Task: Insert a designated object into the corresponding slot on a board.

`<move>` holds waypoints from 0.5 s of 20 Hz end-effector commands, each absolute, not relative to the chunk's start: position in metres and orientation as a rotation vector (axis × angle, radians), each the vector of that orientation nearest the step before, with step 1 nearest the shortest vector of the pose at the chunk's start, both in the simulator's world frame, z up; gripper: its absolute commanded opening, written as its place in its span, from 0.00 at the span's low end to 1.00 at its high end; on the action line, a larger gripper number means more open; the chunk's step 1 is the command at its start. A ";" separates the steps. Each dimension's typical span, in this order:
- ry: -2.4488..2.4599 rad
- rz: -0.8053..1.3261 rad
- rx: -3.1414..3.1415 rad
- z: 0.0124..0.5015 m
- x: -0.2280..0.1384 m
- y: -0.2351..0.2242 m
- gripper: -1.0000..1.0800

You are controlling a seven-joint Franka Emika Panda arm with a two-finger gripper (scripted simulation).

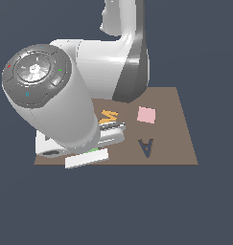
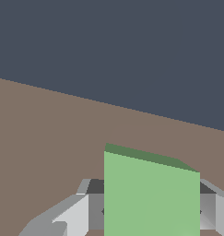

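In the wrist view, the bright-green square tile point(image 2: 150, 193) sits between my gripper's point(image 2: 150, 214) two grey fingers point(image 2: 74, 214), which press on both of its sides. In the exterior view only a sliver of the green tile point(image 1: 92, 150) shows under the gripper point(image 1: 95, 149), low over the brown board's point(image 1: 175, 139) front edge on the exterior view's left. Whether the tile touches the board I cannot tell. The slot is hidden; the arm's bulk covers the board's left part.
A pink square point(image 1: 146, 115), an orange M shape point(image 1: 108, 116) and a dark A-shaped cutout point(image 1: 145, 147) lie on the board. A pale grey rectangle point(image 1: 87, 159) seen over the board's front edge is part of the gripper. The large arm point(image 1: 60, 95) blocks the board's left half.
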State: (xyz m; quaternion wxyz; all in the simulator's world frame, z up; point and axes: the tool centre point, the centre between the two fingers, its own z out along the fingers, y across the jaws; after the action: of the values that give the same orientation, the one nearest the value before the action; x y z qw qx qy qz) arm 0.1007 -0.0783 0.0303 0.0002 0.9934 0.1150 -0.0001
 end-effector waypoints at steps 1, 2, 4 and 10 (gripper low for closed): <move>0.362 0.000 3.120 0.030 0.101 -0.078 0.00; 0.361 0.000 3.120 0.030 0.101 -0.078 0.00; 0.351 0.000 3.121 0.030 0.101 -0.078 0.00; 0.265 0.000 3.130 0.031 0.104 -0.080 0.00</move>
State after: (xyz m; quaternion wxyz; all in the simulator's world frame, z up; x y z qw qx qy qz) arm 0.1027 -0.0796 0.0303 0.0002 0.9957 0.0927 -0.0002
